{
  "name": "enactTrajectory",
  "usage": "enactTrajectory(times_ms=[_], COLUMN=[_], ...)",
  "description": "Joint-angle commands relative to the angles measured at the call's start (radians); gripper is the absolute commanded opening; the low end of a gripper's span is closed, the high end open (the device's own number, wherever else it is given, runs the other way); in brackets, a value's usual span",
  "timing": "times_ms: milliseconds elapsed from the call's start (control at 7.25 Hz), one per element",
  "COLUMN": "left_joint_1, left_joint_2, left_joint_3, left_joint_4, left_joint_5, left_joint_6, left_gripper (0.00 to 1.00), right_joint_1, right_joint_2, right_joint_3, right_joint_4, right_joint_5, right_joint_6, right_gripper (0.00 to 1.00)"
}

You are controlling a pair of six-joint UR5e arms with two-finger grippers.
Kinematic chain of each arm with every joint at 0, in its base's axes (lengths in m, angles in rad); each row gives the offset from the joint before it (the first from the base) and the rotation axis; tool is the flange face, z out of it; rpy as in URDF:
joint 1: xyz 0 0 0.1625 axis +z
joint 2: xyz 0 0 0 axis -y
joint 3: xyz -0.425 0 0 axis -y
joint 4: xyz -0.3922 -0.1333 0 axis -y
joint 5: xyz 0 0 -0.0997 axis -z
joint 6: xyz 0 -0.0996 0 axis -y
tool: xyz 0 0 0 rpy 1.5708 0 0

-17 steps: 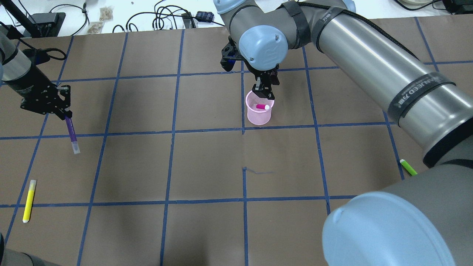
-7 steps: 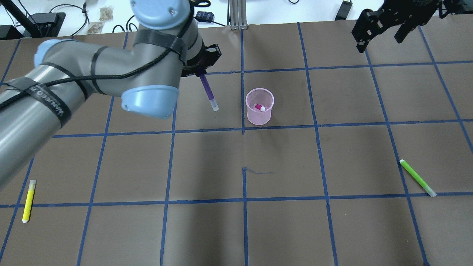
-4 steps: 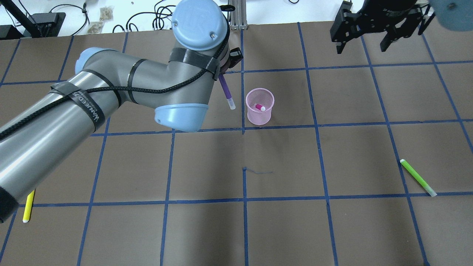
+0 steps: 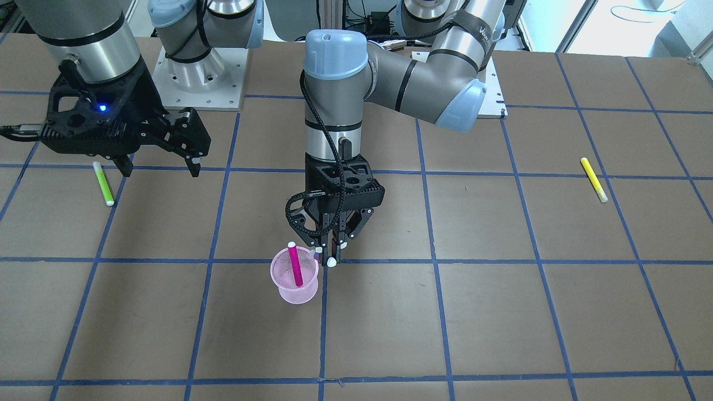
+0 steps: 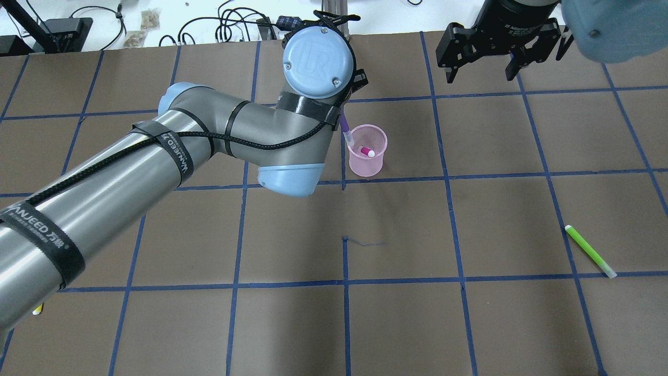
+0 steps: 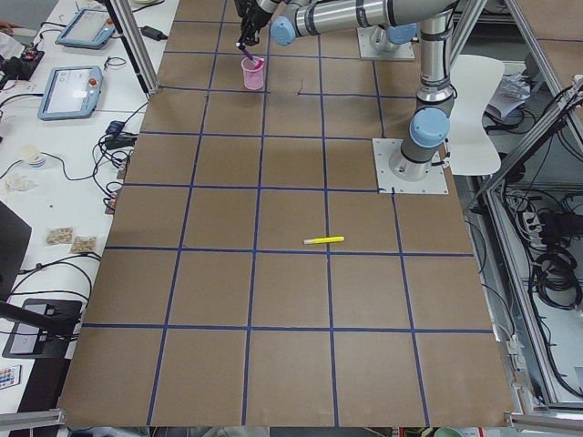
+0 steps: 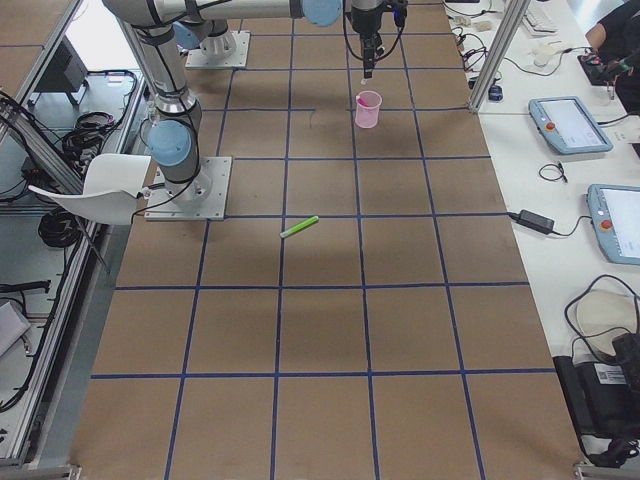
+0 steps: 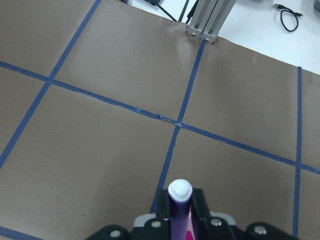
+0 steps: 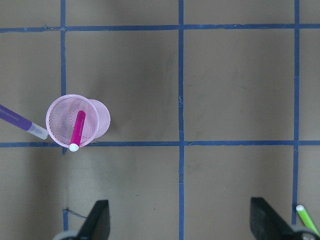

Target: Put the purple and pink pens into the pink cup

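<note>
The pink mesh cup [image 5: 367, 163] stands upright near the table's middle, also in the front view [image 4: 294, 288] and the right wrist view [image 9: 56, 111]. The pink pen [image 4: 294, 267] leans inside it, white cap up [image 9: 77, 129]. My left gripper [image 4: 333, 252] is shut on the purple pen [image 5: 346, 127] and holds it slanted. The pen's clear lower tip hangs at the cup's rim on the robot's left side [image 9: 36, 131]. The left wrist view shows the pen's white top [image 8: 179, 192] between the fingers. My right gripper [image 4: 160, 164] is open and empty, high at the far right [image 5: 480, 73].
A green pen [image 5: 589, 251] lies on the robot's right side [image 4: 103, 182]. A yellow pen [image 4: 594, 179] lies on the left side, mostly hidden under my left arm in the overhead view. Cables and an aluminium post [image 8: 205, 20] are beyond the table's far edge.
My left arm has carried the purple pen rightward, from the left of the cup to its rim. My right gripper has drifted a little to the left at the far edge, still open.
</note>
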Motion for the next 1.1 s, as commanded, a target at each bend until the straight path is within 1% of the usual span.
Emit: enactTrajectory(times_ms=[0, 966], left_joint_1=[-0.01, -0.029], left_joint_2=[-0.017, -0.055], left_joint_3=[-0.007, -0.009], left_joint_4=[0.041, 0.081], left_joint_5=[0.0, -0.003], left_joint_6=[0.034, 0.042], left_gripper=[0.0, 0.0], right_joint_1=[-0.002, -0.002], right_joint_2=[-0.001, -0.003], right_joint_3=[-0.001, -0.002], right_joint_4=[0.001, -0.03], right_joint_5=[0.008, 0.003], right_joint_6=[-0.006, -0.019], right_gripper=[1.0, 1.0])
